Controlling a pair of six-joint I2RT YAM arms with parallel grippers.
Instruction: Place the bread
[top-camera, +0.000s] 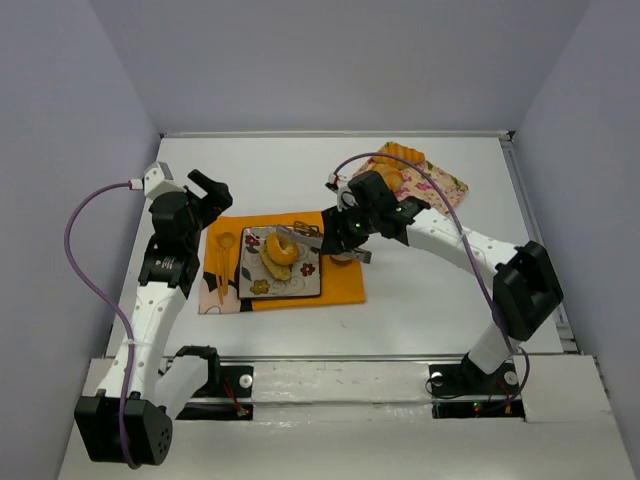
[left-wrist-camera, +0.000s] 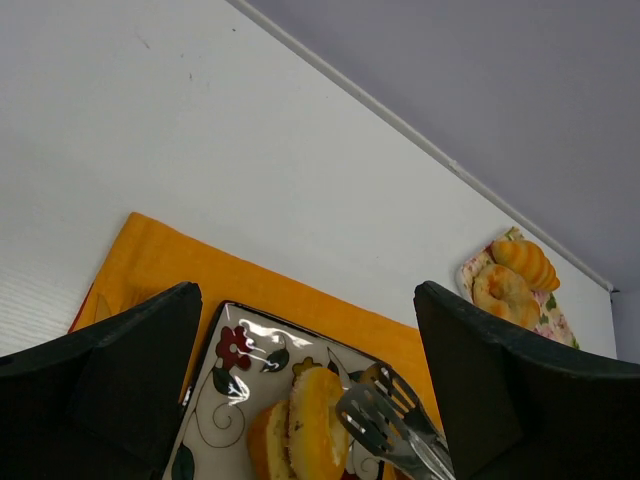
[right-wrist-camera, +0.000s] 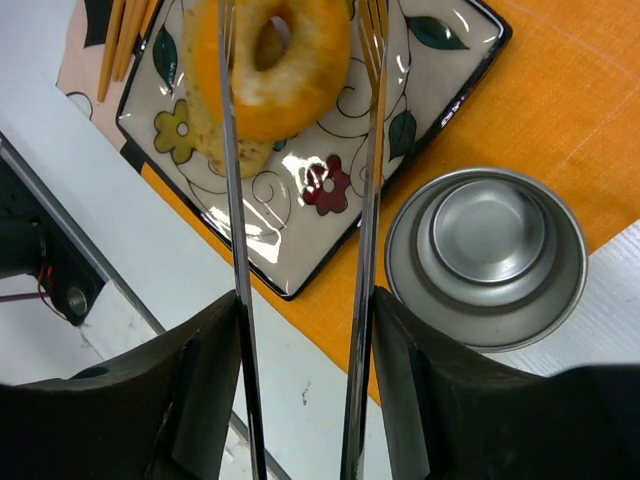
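A ring-shaped bread (right-wrist-camera: 275, 60) rests on the flowered square plate (right-wrist-camera: 300, 200), leaning on a second piece (left-wrist-camera: 262, 440). My right gripper (right-wrist-camera: 305, 330) holds metal tongs (right-wrist-camera: 368, 200), one finger (right-wrist-camera: 200, 380) pressing each arm. The tong tips straddle the ring; the right tip stands just clear of it. From above, the bread (top-camera: 278, 250) and tong tips sit over the plate (top-camera: 255, 285), the right gripper to its right. My left gripper (top-camera: 210, 190) hangs open and empty past the plate's far left corner. In its own view, the left gripper (left-wrist-camera: 305, 300) looks down on the tongs (left-wrist-camera: 385, 425).
The plate lies on an orange mat (top-camera: 340, 285). A steel bowl (right-wrist-camera: 487, 258) stands on the mat right of the plate. Yellow chopsticks and a spoon (top-camera: 222, 265) lie left of it. A flowered tray (top-camera: 450, 185) with more breads (left-wrist-camera: 520, 265) is at the back right.
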